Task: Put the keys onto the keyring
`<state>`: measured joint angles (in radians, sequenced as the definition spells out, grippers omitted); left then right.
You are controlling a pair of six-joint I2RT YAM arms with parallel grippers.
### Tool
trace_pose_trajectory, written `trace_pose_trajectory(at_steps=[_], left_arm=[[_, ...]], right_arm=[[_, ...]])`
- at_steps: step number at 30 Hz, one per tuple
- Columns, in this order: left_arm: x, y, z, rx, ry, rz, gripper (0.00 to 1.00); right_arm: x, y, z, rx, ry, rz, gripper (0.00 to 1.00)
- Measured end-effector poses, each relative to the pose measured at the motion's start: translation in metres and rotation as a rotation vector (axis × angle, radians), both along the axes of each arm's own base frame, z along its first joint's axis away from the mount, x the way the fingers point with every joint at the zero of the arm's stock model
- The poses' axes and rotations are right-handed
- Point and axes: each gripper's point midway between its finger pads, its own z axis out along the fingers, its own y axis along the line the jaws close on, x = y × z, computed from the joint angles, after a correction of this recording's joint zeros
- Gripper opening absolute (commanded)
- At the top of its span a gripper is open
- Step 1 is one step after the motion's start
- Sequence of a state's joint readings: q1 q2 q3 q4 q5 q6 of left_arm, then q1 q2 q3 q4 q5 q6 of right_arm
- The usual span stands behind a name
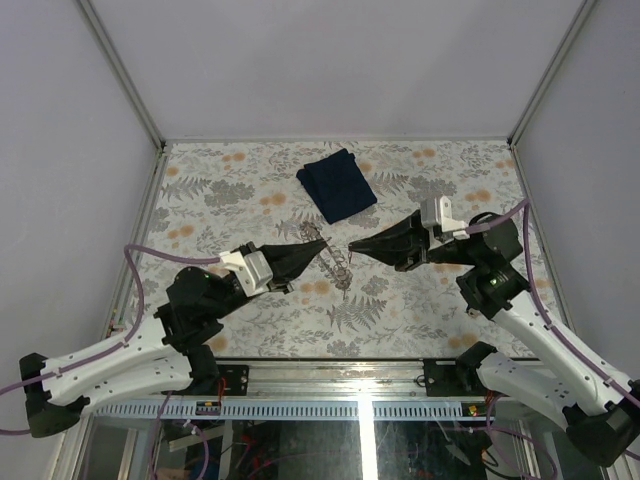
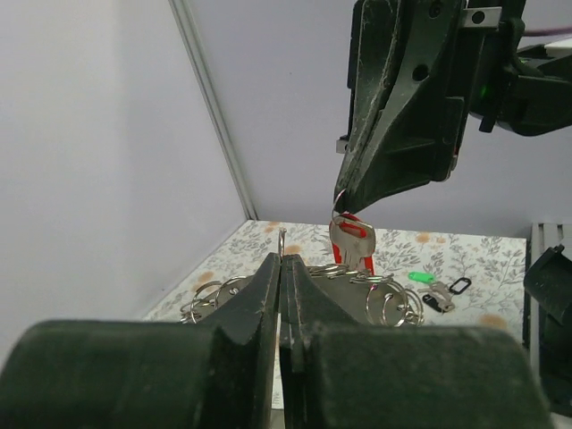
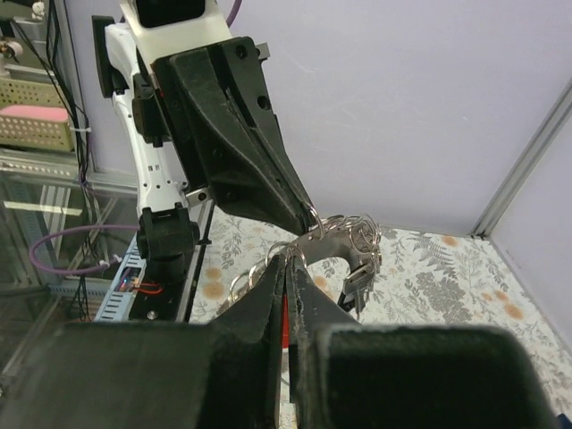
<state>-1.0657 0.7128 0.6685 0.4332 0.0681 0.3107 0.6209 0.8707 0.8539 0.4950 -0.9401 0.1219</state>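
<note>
The keyring [image 1: 338, 262], a silvery curved loop carrying several split rings, hangs above the table between both grippers. My left gripper [image 1: 322, 243] is shut on a thin wire end of the keyring [image 2: 282, 238]. Facing it, my right gripper [image 1: 354, 247] is shut on a red-headed key [image 2: 351, 243], which dangles from its tips just beyond the left jaws. In the right wrist view a strip of red shows between the right fingers [image 3: 268, 295], and the keyring [image 3: 357, 237] curves off the left gripper's tip with a key [image 3: 357, 284] hanging from it. A green key [image 2: 420, 277] and a black key [image 2: 458, 286] lie on the table.
A dark blue folded cloth [image 1: 337, 184] lies at the back middle of the floral table top [image 1: 230, 190]. Pale walls and metal corner posts [image 1: 120, 70] close in the sides and back. The arms' bases [image 1: 220, 380] stand at the near edge.
</note>
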Motion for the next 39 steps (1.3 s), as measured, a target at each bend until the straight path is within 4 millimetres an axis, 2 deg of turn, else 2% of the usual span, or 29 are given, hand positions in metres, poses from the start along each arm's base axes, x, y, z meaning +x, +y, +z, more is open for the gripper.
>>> trace_pose_trajectory(at_steps=[11, 18, 26, 39], left_arm=[[0.012, 0.002, -0.009, -0.052, 0.094, 0.045, 0.00], [0.018, -0.002, -0.012, -0.055, 0.111, 0.066, 0.00], [0.024, -0.004, -0.015, -0.058, 0.125, 0.087, 0.00], [0.027, -0.007, -0.020, -0.049, 0.136, 0.095, 0.00]], right_arm=[[0.015, 0.002, 0.015, 0.080, 0.151, -0.074, 0.00], [0.032, 0.008, 0.012, 0.057, 0.332, -0.127, 0.00], [0.037, 0.015, 0.004, 0.040, 0.473, -0.108, 0.00], [0.039, 0.022, -0.005, 0.010, 0.542, -0.078, 0.00]])
